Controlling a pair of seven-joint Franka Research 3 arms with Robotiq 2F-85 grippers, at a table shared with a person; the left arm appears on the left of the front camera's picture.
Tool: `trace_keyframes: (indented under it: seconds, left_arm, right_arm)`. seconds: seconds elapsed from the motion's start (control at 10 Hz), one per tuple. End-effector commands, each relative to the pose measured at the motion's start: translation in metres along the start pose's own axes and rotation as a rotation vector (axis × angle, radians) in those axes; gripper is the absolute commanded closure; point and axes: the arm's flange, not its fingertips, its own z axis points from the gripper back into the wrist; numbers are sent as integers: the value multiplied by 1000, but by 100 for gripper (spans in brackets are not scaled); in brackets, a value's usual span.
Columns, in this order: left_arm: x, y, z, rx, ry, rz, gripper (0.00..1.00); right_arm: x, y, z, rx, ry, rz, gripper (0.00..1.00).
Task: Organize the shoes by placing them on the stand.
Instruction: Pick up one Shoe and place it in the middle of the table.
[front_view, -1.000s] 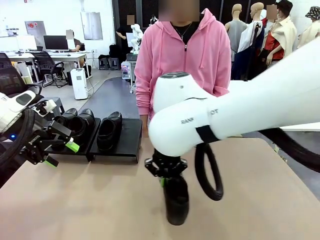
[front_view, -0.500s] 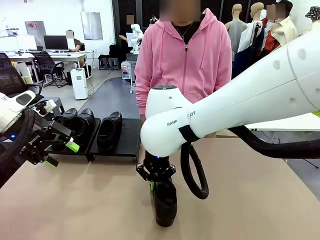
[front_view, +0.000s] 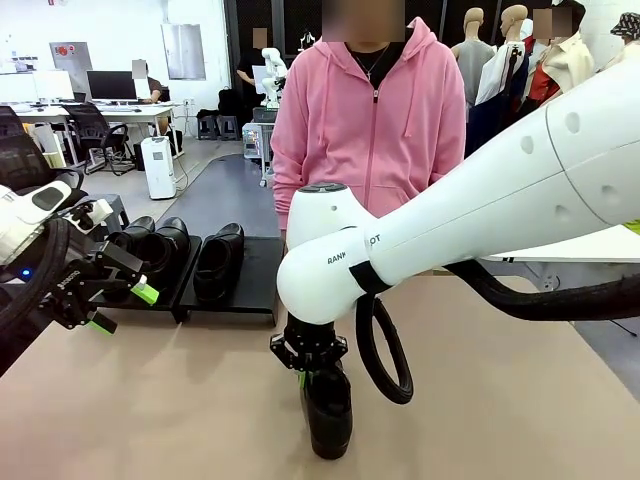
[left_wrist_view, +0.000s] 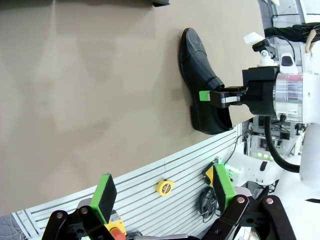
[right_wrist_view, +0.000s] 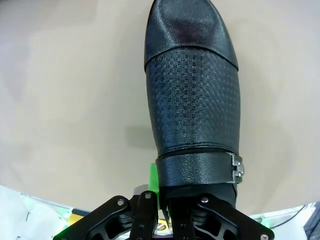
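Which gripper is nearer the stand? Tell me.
Left. The left gripper hovers open just in front of the stand, at its left end. The right gripper is farther back toward the robot, shut on a shoe.

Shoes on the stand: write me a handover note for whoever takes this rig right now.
Right pincer: shut on the fourth shoe at its heel end, near the table's near edge.
Left pincer: open, nothing in it, near the stand.
Done: three shoes sit on the stand, leaving its right end free.
Left: carry the held shoe to that free end and release it.
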Motion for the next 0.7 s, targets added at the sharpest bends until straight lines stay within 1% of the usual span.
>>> trace_keyframes:
  seconds: [0.0,0.1,0.3,0.4,0.5,0.6]
  left_arm:
    - [1,1,-2,-20,-12,-5,0]
    - [1,1,-2,-20,-12,-5,0]
    - [1,1,-2,-20,-12,-5,0]
    - [1,1,-2,-20,-12,-5,0]
    - [1,1,-2,-20,-12,-5,0]
    - [1,1,-2,-20,-12,-5,0]
  right_arm:
    - [6,10,3,3,-23,-14,47]
    - [6,8,5,8,-27,-14,0]
    - [5,-5,26,57,-31,-21,0]
    - [-2,-21,52,105,-9,-18,0]
    - [-11,-53,90,134,-28,-17,0]
    - [-18,-95,123,144,-45,-4,0]
